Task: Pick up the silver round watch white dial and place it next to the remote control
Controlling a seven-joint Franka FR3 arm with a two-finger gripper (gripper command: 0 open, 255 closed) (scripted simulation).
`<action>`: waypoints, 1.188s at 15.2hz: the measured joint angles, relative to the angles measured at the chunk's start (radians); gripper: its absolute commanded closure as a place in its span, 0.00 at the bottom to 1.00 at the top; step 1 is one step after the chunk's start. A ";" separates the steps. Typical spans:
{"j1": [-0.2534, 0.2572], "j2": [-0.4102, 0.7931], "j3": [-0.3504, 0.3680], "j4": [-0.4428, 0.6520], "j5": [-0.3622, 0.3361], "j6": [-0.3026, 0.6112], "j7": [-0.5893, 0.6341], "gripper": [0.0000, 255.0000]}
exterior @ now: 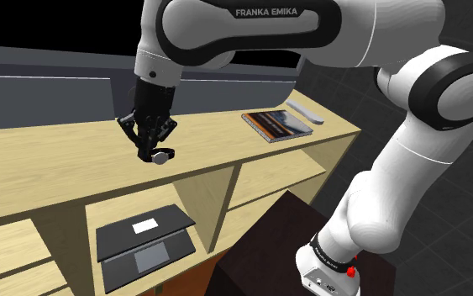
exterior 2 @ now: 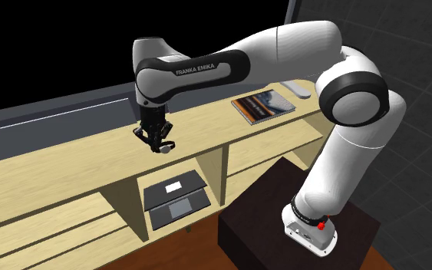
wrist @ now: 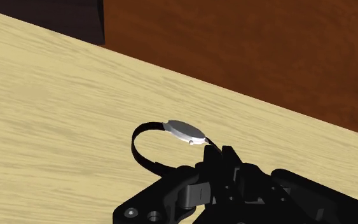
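The watch (wrist: 184, 131) has a silver round case and a black strap, and rests on the pale wooden shelf top (exterior: 49, 168) near its front edge. My black gripper (wrist: 219, 158) comes down onto it, and its fingers are shut on the strap right beside the case. The watch (exterior: 162, 155) shows at the fingertips of the gripper (exterior: 153, 150) in the shoulder view. It appears the same way in the second exterior view, watch (exterior 2: 163, 146) under gripper (exterior 2: 157, 140). The white remote control (exterior: 304, 112) lies far off toward the shoulder view's right end of the shelf top (exterior 2: 53, 169), the remote (exterior 2: 300, 90) there too.
A flat book (exterior: 278, 124) lies on the top just short of the remote, the book (exterior 2: 262, 105) between gripper and remote. A dark laptop (exterior: 146, 242) sits on the lower shelf under the gripper. A grey wall panel (exterior: 41, 88) runs behind the top.
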 measured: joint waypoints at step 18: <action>-0.003 -0.002 -0.002 0.157 -0.010 -0.155 0.038 1.00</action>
